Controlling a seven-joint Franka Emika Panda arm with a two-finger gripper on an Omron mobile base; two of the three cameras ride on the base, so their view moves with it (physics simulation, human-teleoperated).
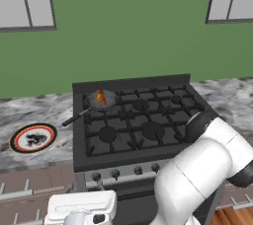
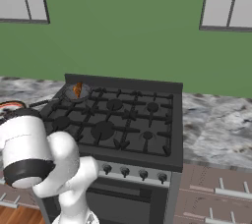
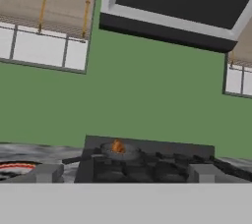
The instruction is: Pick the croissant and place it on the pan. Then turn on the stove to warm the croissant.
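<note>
The small golden-brown, orange-tinted croissant (image 1: 100,97) sits inside the small round dark grey shallow pan (image 1: 102,101), which rests on the rear left burner of the large black gas stove (image 1: 141,120) with cast-iron grates. The pan's long thin black handle points out to the left, past the stove's edge and over the grey marbled counter (image 1: 34,113). The same pastry reads as an orange speck in the pan in the right base view (image 2: 77,90) and in the hand view (image 3: 117,146).

A round white plate with a red rim and dark centre pattern (image 1: 33,137) lies on the counter to the left of the stove, well apart from the pan.

A row of dark knobs (image 1: 115,173) lines the silver front strip.

The white arm is folded low in front of the stove. Gripper (image 3: 125,173): two grey finger tips stand far apart at the bottom of the hand view, so the claw is wide, holding nothing. It faces the stove and the green wall (image 1: 128,31) from the front.
</note>
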